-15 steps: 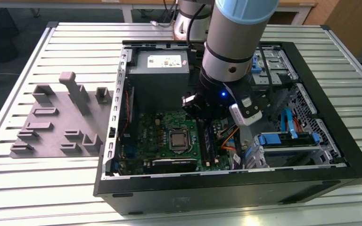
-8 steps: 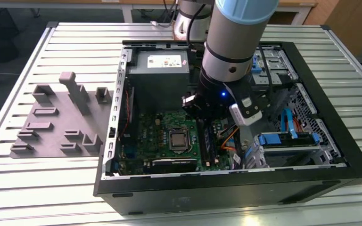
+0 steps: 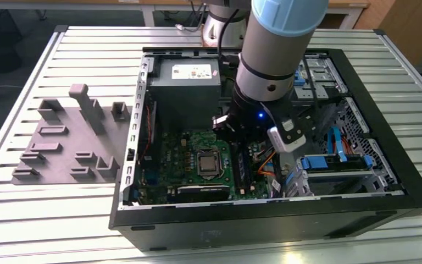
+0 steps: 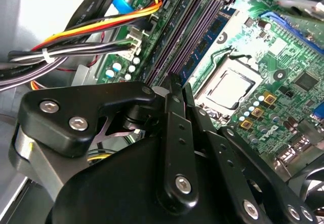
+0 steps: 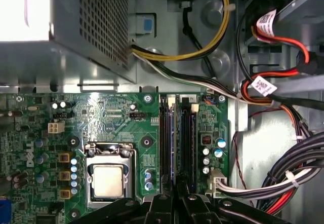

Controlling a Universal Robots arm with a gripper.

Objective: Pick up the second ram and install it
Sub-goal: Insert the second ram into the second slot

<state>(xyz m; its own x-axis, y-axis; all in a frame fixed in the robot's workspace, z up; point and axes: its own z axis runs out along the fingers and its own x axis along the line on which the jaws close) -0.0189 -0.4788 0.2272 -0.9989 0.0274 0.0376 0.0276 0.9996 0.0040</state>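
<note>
Slatted pale tabletop (image 3: pixel 72 220) carried an open black case (image 3: pixel 270 220) lying on its side, from the centre of the frame toward the exterior view's right. At the exterior view's left, on the same tabletop, sat a grey fixture (image 3: pixel 64 143) with upright blocks. Inside the case, a grey power supply (image 3: pixel 185 82) lay at upper centre, with the green motherboard (image 3: pixel 171 159) below it and the processor socket (image 3: pixel 209 163) near the middle of the board. The arm (image 3: pixel 273 49) hung from the upper edge of the frame into the case, just to the exterior view's right of the power supply. In the second wrist view the gripper (image 4: pixel 174 82) was clenched, its fingers (image 4: pixel 172 127) drawn together over the memory slots (image 4: pixel 177 36). The ram (image 5: pixel 173 143) stood on edge in a slot beside the socket. In the first wrist view its thin bluish edge ran straight into the gripper, which grasped it near the middle. Bundled cables (image 5: pixel 283 183), black, white and red, lay beside the slots on the side away from the socket.
</note>
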